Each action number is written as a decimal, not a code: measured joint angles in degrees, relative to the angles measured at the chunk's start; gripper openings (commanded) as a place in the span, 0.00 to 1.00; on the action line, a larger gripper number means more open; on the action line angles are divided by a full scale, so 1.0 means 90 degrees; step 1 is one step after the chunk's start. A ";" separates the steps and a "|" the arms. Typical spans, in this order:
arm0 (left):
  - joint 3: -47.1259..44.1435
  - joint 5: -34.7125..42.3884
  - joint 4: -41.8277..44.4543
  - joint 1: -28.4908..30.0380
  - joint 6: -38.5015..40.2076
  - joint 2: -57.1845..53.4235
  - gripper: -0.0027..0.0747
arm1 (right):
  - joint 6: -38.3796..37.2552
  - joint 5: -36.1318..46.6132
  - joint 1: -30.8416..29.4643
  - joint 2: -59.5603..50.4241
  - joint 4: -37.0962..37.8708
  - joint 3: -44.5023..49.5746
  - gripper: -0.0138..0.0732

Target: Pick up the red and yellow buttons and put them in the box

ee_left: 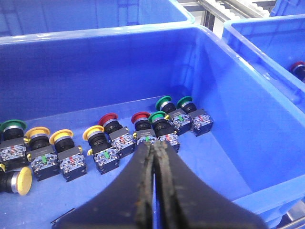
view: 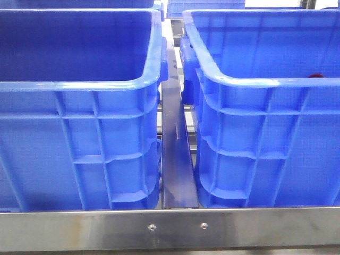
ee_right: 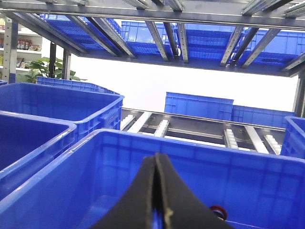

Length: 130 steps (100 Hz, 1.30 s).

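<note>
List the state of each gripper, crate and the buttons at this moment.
Left gripper: shut, empty, over the buttons.
Right gripper: shut, empty.
Left crate: upright, holds the loose buttons.
Red buttons: lying on the crate floor, unpicked.
Yellow buttons: same, unpicked.
Right crate: upright, one red cap inside.

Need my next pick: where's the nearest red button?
Left wrist view: the red button sits mid-row on the left crate floor, just ahead of the shut left jaws, beside a green one.

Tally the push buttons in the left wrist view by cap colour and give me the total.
Green buttons: 4
Yellow buttons: 4
Red buttons: 3, one of them in the neighbouring crate
Total: 11
</note>
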<state>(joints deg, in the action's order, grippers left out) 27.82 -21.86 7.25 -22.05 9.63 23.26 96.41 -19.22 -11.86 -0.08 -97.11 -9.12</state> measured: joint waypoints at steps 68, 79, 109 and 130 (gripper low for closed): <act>-0.0062 0.0003 0.0000 0.0000 0.0000 -0.0014 0.01 | 0.0000 -0.0015 0.0000 0.0000 0.0000 0.0000 0.08; -0.0236 0.0165 -0.0176 0.0077 0.0014 -0.0051 0.01 | 0.0000 -0.0015 0.0000 0.0000 0.0000 0.0000 0.08; -0.1574 0.0958 -0.1604 0.1803 -0.1915 -0.1235 0.01 | 0.0000 -0.0015 0.0000 0.0000 0.0000 0.0000 0.08; -0.2571 0.1379 -0.1691 0.2536 -0.2009 -0.2309 0.01 | 0.0000 -0.0015 0.0000 0.0000 0.0000 0.0000 0.08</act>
<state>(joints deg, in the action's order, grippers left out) 4.68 -9.45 -7.97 0.78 -8.45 2.48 96.41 -19.35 -11.86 -0.08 -97.11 -9.12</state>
